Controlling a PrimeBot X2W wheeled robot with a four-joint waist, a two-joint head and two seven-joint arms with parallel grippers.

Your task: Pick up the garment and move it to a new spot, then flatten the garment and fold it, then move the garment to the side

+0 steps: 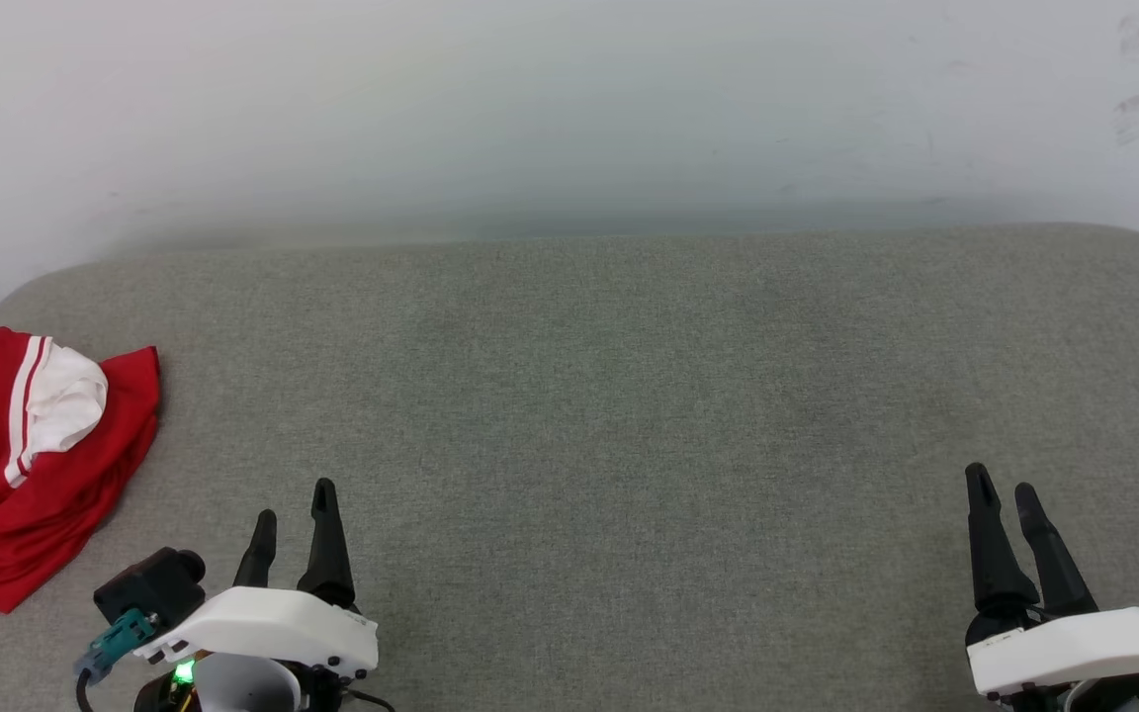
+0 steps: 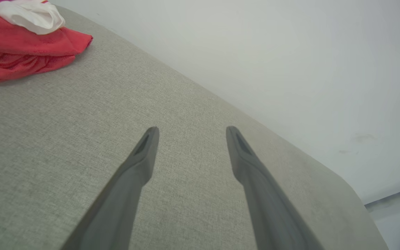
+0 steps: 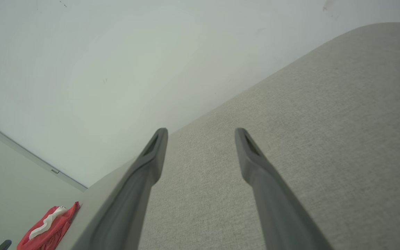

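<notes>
Left edge: the garment (image 1: 55,494) lies bunched in a red heap on the grey surface (image 1: 609,396), with its white sleeve (image 1: 65,400) and red striping turned up on top.
Near left: the left gripper (image 1: 295,499) sits over the near edge, close beside the heap yet clear of it. Its fingers are parted a fair way with nothing between them.
Near right: the right gripper (image 1: 1000,480) is by the near right corner, well apart from the garment, its fingers likewise spread and empty.
Far side: a plain white wall (image 1: 569,119), with a few dark scuffs toward its right.
</notes>
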